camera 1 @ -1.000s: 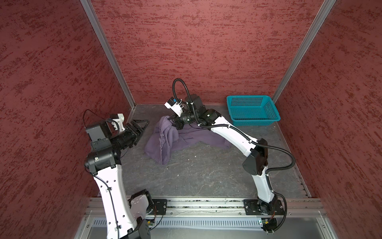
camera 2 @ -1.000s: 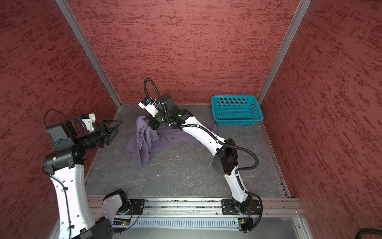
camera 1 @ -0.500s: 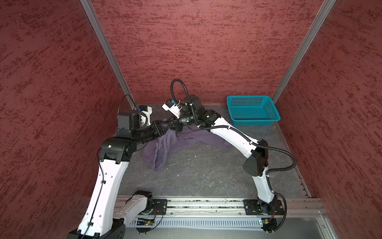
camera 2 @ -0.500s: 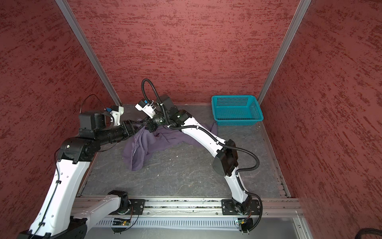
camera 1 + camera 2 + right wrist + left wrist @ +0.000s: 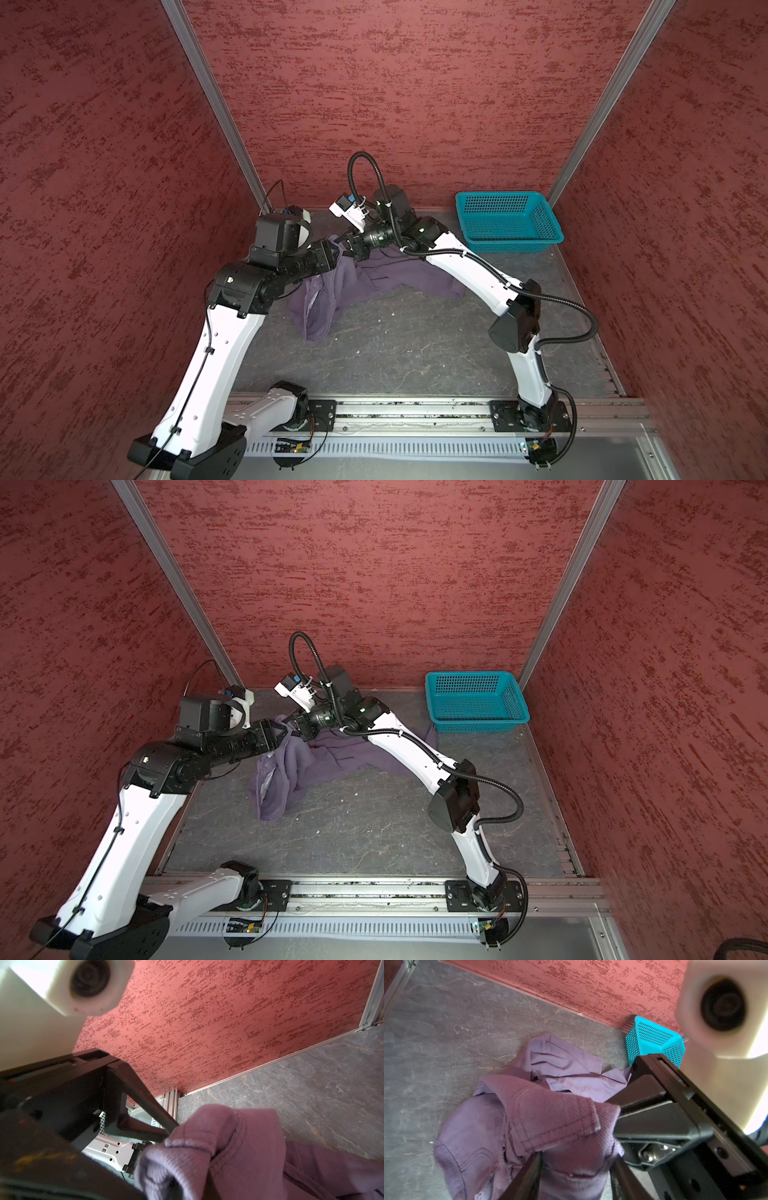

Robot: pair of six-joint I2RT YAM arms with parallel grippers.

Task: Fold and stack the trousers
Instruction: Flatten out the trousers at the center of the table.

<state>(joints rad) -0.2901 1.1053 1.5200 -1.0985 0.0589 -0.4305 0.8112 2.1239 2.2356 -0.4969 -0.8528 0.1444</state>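
Observation:
The purple trousers (image 5: 374, 278) lie crumpled on the grey floor at the back left, with one leg trailing toward the basket. One bunched end of them is lifted. My right gripper (image 5: 348, 246) is shut on that raised end, and the cloth (image 5: 239, 1147) hangs from its jaws. My left gripper (image 5: 336, 254) meets it from the left. Its two dark fingers (image 5: 529, 1172) press on either side of a thick stitched fold of the trousers (image 5: 550, 1115), which fills the gap between them. In both top views the two grippers are almost touching (image 5: 291, 729).
A teal perforated basket (image 5: 515, 245) stands in the back right corner with nothing showing inside it. Red textured walls close in the floor on three sides, with metal posts at the corners. The arms' mounting rail (image 5: 415, 415) runs along the front.
My left arm swung in from the left wall to the raised cloth, and its jaws narrowed around it. The right gripper kept its hold and barely moved.

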